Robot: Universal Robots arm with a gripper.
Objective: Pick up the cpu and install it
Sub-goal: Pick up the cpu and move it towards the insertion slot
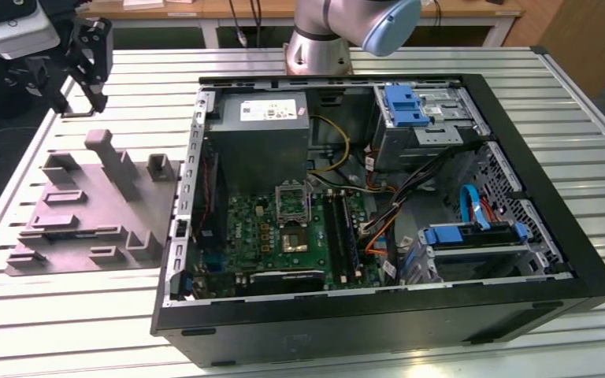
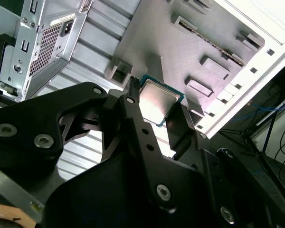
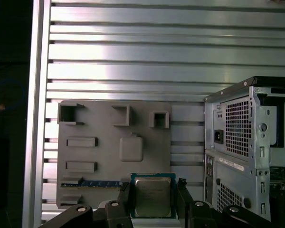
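In both wrist views the cpu (image 3: 152, 195) (image 2: 156, 98), a small square chip with a silvery top and a green rim, sits between two black fingers. My gripper (image 3: 152, 189) (image 2: 157, 108) is shut on it by two opposite edges. In the exterior view the gripper (image 1: 79, 101) hangs well above the table at the exterior view's far left, beyond the grey fixture plate (image 1: 92, 213). The open computer case (image 1: 376, 197) lies to the exterior view's right, with the green motherboard (image 1: 271, 236) and its metal-framed socket (image 1: 293, 195) inside.
The grey fixture plate (image 3: 109, 152) carries raised blocks, a square pad (image 3: 131, 148) and a blue-edged memory stick (image 3: 100, 183). The case's rear panel with vents (image 3: 237, 137) stands close beside it. Cables, drive bays and a power supply (image 1: 261, 130) crowd the case. The table is ribbed aluminium (image 3: 156, 47).
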